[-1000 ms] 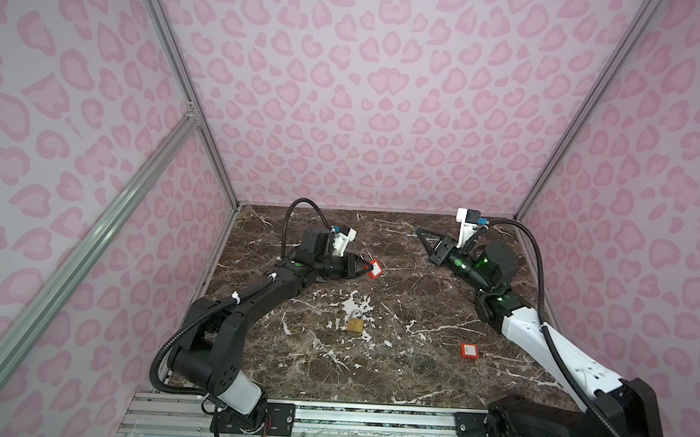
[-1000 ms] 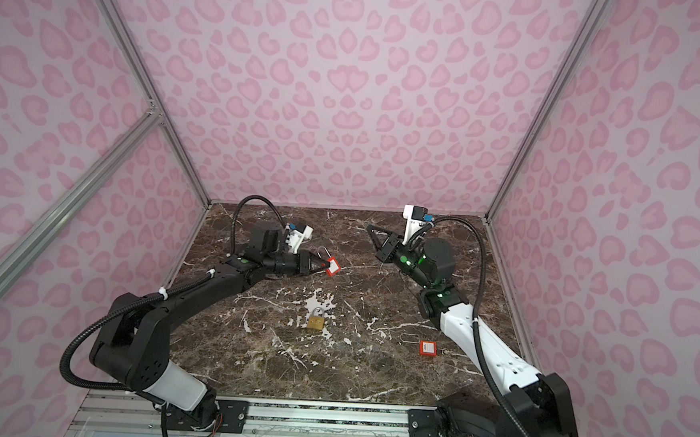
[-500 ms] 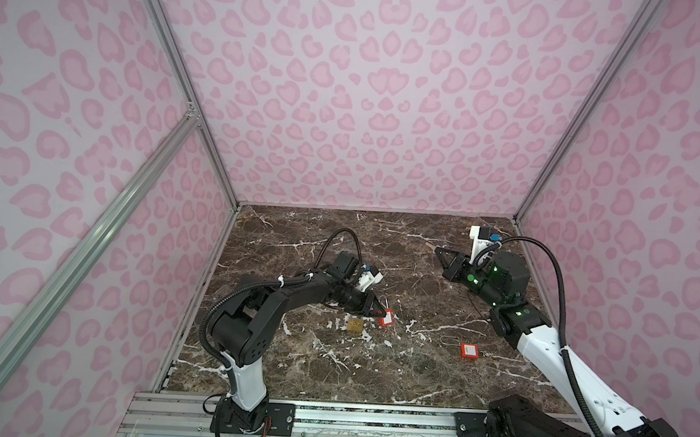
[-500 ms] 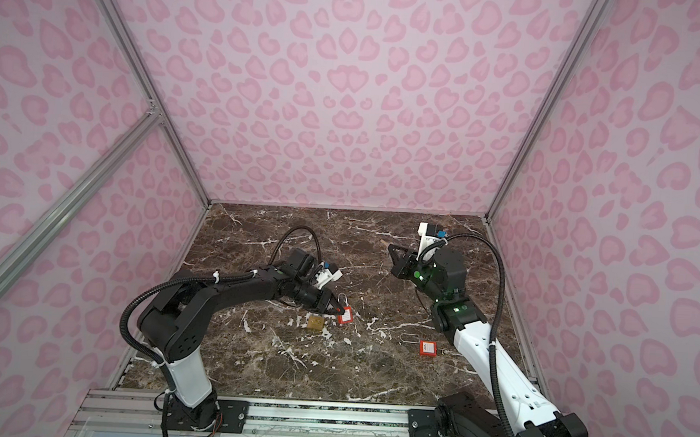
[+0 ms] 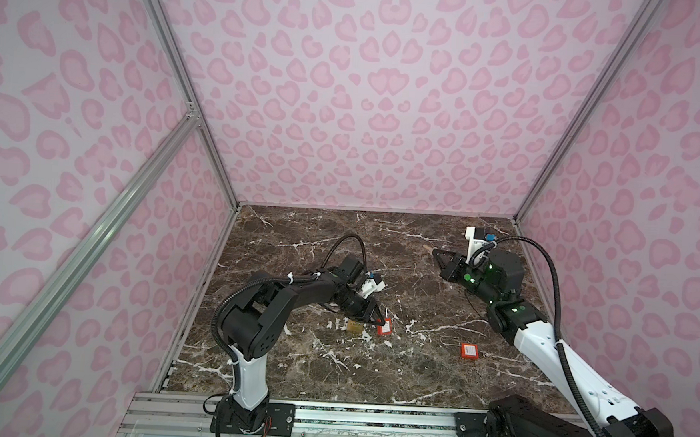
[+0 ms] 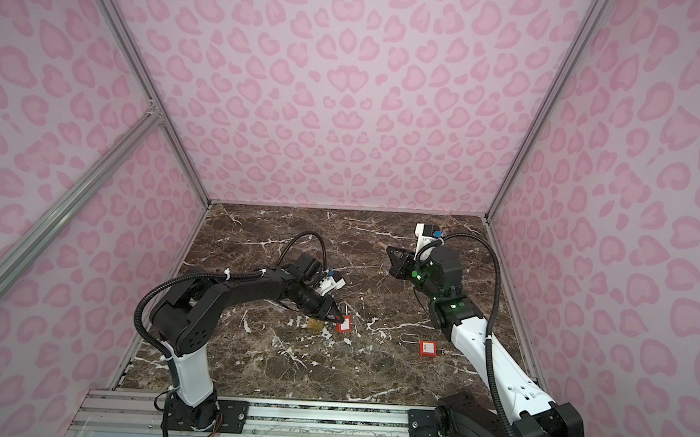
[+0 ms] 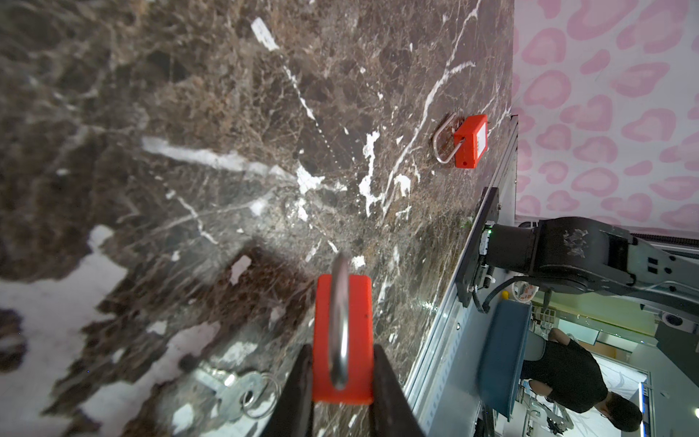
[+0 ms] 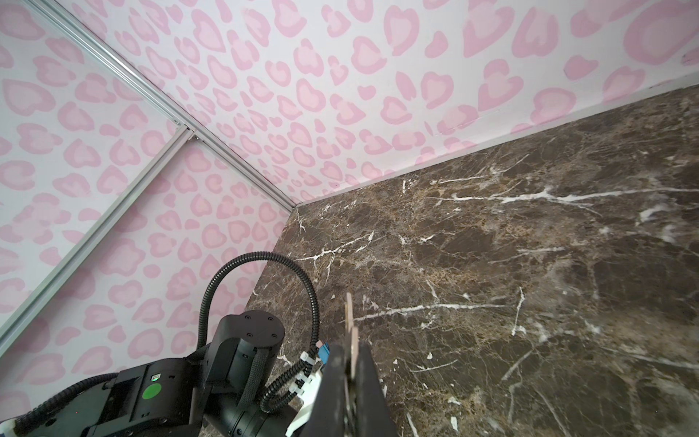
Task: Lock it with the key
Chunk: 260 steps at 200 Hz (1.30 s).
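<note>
Left gripper [image 7: 342, 352] clamped on body of red padlock [image 7: 355, 302], held low over marble table [image 5: 338, 244], just beside brass padlock [image 5: 354, 327] and key ring [image 7: 244, 389]. Right gripper [image 8: 350, 353] pinched tight on key [image 8: 349, 314], raised, well apart from lock. Likely risks: thin key twisting in pinch during insertion; padlock rotating between jaws under push; keyway unseen, so misalignment; second red padlock [image 5: 469, 351] inviting mix-up.
</note>
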Motion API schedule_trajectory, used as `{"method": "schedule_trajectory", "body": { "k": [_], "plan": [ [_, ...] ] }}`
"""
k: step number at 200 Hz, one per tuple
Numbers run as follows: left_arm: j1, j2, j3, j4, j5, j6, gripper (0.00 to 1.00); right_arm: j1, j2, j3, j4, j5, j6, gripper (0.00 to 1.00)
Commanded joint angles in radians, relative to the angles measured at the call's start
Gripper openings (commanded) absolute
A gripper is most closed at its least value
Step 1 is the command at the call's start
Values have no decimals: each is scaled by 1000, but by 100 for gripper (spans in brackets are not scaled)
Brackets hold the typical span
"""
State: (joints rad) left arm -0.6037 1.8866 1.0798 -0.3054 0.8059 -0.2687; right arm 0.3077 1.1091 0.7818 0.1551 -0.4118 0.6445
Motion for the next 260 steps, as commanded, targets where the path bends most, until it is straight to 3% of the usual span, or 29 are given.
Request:
{"method": "schedule_trajectory", "body": {
  "k": [1,35,86,120,124,181,260],
  "plan": [
    [-1,11,12,-11,-7,21,10,1,1,4,-3,-1,0,0],
    [-1,23,34,-34,-31,21,14,0,-8,-7,-3,1,-3,0],
    [-1,28,44,-62,-60,39,31,1,-11,-7,-6,-4,-6,0],
    [-1,26,46,-68,-63,40,35,1,-18,-7,-11,-2,-11,0],
    [-1,25,48,-68,-63,40,40,1,-20,-6,-11,-1,-11,0],
    [-1,18,63,-70,-94,30,52,0,-34,-15,-15,-1,-12,0],
    [-1,21,82,-95,-128,25,56,1,-47,-17,-31,2,-21,0]
  ]
}}
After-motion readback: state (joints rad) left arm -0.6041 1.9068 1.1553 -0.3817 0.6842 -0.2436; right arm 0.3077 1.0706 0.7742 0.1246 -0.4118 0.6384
